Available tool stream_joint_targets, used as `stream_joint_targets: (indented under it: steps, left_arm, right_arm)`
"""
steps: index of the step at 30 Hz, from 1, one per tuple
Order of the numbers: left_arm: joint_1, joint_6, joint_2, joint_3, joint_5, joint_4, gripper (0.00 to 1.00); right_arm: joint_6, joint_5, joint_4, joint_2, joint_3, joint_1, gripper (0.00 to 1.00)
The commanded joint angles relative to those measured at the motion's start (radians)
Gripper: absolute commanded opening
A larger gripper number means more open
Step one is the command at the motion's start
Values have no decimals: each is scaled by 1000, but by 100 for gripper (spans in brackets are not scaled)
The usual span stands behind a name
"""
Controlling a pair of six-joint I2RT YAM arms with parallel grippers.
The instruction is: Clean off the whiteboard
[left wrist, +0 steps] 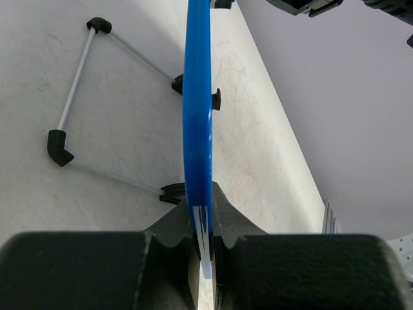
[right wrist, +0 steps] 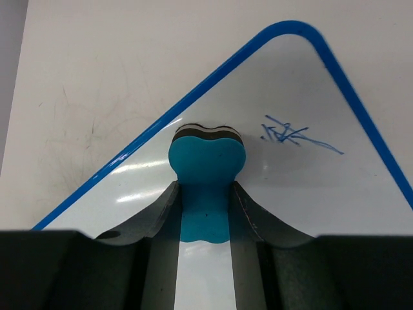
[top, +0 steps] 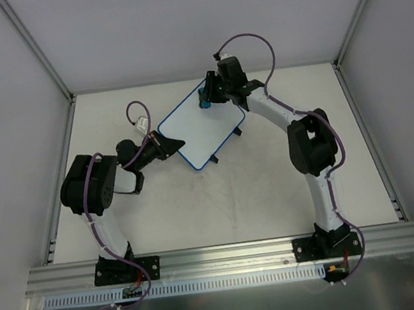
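Left gripper clamps whiteboard rim; right gripper, pinching eraser, should press flat and sweep scribble by whiteboard's corner.

An off-white table, lightly scuffed, sits inside pale grey walls with slanting aluminium posts at the back corners. A ribbed aluminium rail spans the near edge. A small teal eraser block shows dark and pale layers.
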Motion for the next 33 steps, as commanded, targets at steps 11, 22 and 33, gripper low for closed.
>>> stream_joint_targets:
  steps: [11, 22, 33]
  left_arm:
    - [-42, 56, -33, -20, 112, 347, 0]
    - [-42, 56, -37, -20, 118, 347, 0]
    - [-42, 50, -53, -37, 129, 347, 0]
  right_arm:
    - [69, 69, -113, 50, 0, -88, 0]
    - [87, 104, -134, -16, -147, -111, 0]
    - [61, 92, -84, -31, -106, -108, 0]
